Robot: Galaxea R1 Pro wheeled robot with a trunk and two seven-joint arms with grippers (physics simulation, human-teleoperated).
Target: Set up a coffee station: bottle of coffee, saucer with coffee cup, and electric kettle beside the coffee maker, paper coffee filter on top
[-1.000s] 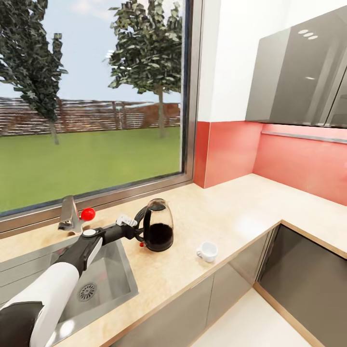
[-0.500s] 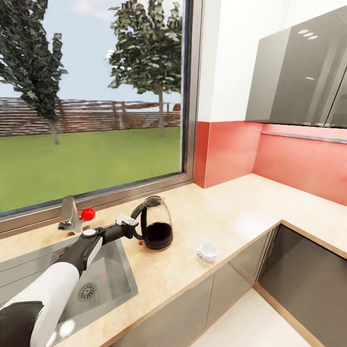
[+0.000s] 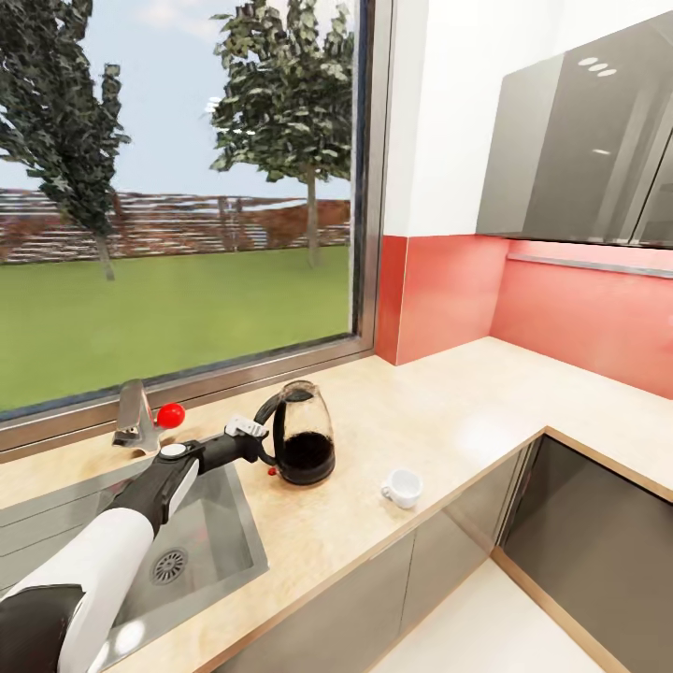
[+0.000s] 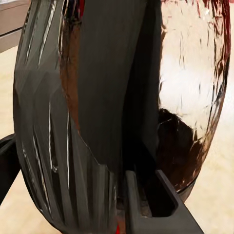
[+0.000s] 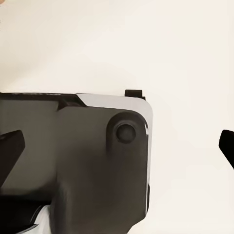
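- The electric kettle (image 3: 303, 435) stands upright on the table (image 3: 449, 421), just right of the sink (image 3: 201, 542) and near the window (image 3: 178, 187); its glass body holds a dark layer at the bottom; its black loop handle faces left, toward the arm
- The left gripper (image 3: 264, 447) reaches in from the left at the kettle's handle; in the left wrist view the handle (image 4: 114, 87) sits between the fingers (image 4: 161, 202), so the jaws appear closed on it; the glass belly (image 4: 195, 83) fills the space beyond
- The coffee cup (image 3: 402, 487) stands upright on the table, right of the kettle and nearer the front edge, apart from it
- A small red bit (image 3: 272, 472) shows at the kettle's base on the left
- A tap with a red knob (image 3: 169, 415) stands at the far side of the sink
- The right wrist view shows a dark robot panel (image 5: 73, 161) over a pale floor, with dark fingertips at both edges set wide apart; the right jaws are open, holding nothing
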